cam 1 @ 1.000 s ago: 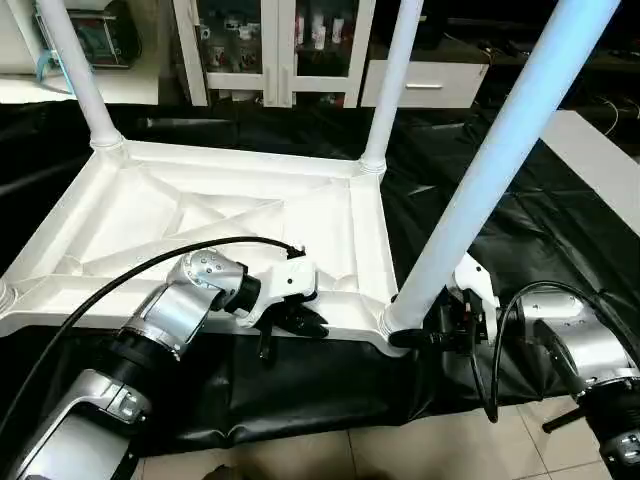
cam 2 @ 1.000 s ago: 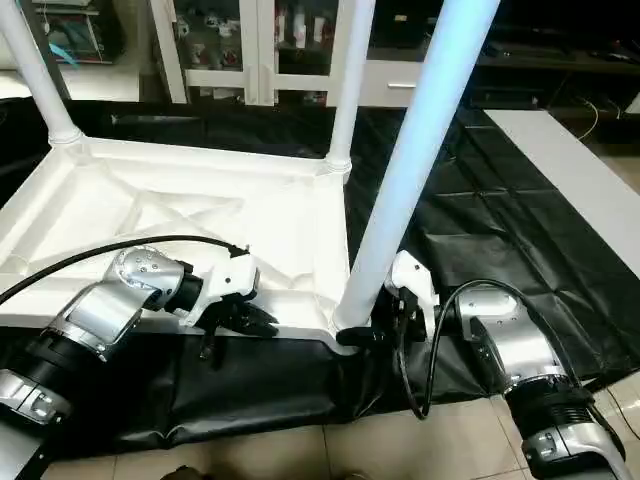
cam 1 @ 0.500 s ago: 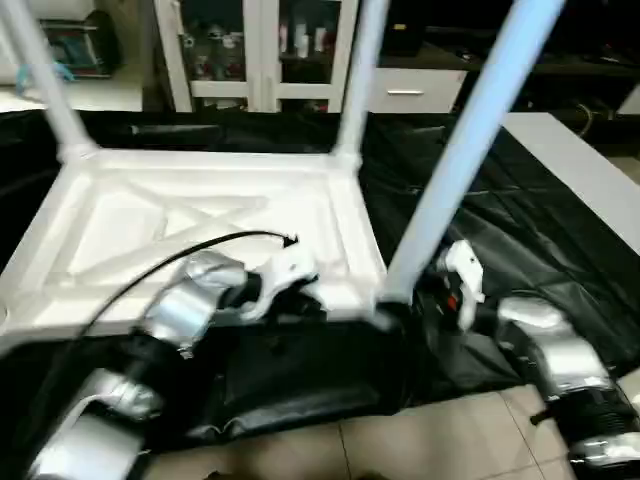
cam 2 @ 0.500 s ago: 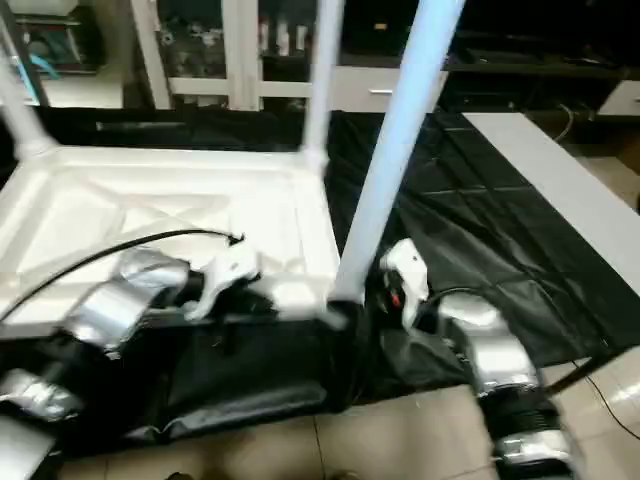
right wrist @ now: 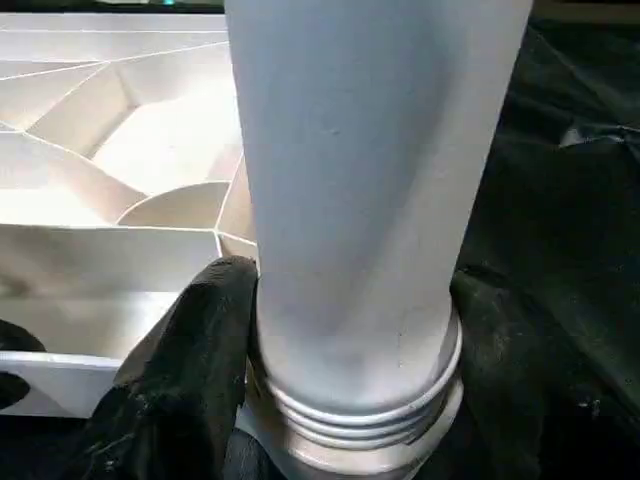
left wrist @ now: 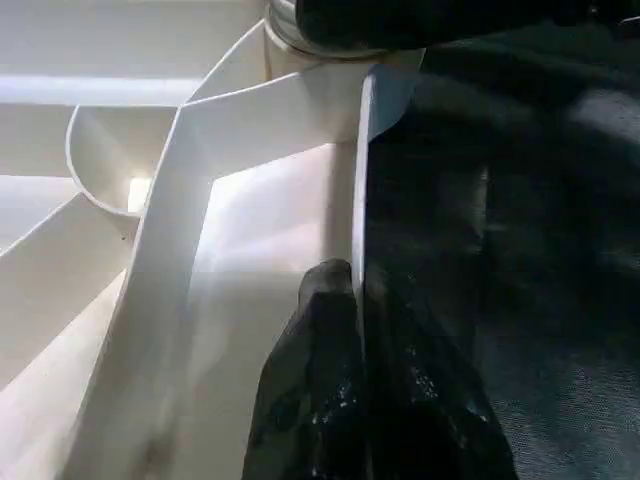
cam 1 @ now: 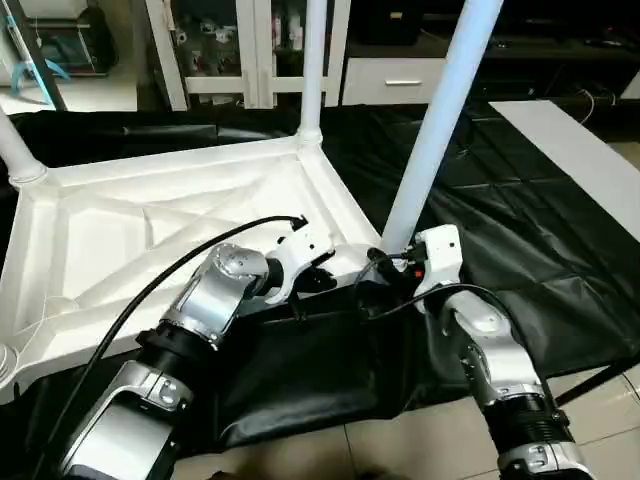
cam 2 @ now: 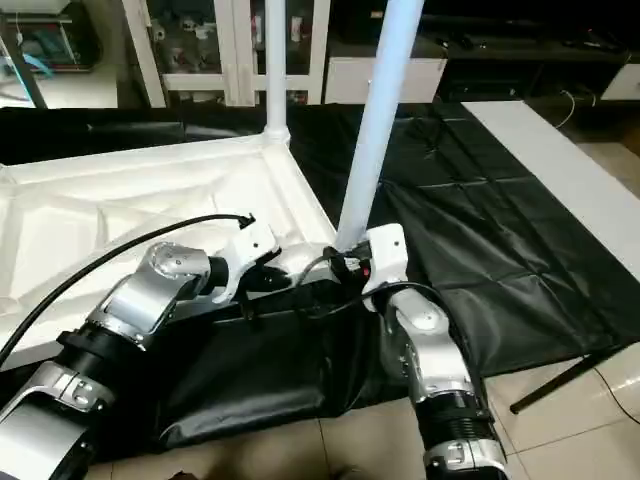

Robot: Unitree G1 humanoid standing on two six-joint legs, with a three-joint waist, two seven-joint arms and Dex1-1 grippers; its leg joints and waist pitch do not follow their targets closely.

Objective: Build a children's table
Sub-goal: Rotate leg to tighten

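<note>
The children's table [cam 1: 180, 230] lies upside down on the black cloth [cam 1: 520, 230] of the work table, ribbed underside up, its white legs standing upward from the corner sockets. The right gripper [right wrist: 350, 360] is wrapped around the base of the nearest leg [cam 1: 440, 110], just above the ringed collar where the tube meets its corner socket; one black finger [right wrist: 190, 370] presses against one side of the tube and the other sits against the opposite side, so the leg stands between them, grasped. Beyond those fingers the X-shaped ribs of the underside run off across the top. The left gripper [left wrist: 362, 380] is clenched on the thin outer rim [left wrist: 362, 180] of the tabletop, one finger inside the rim wall and the other outside against the black cloth, with the rim edge running straight away from the fingertips toward the corner where the held leg stands. The two grippers are close together at that same near corner. A second leg [cam 1: 314, 60] rises from the far corner on the same side, and a third [cam 1: 15, 150] stands at the far left corner. White cabinets [cam 1: 250, 50] stand behind the work table.
</note>
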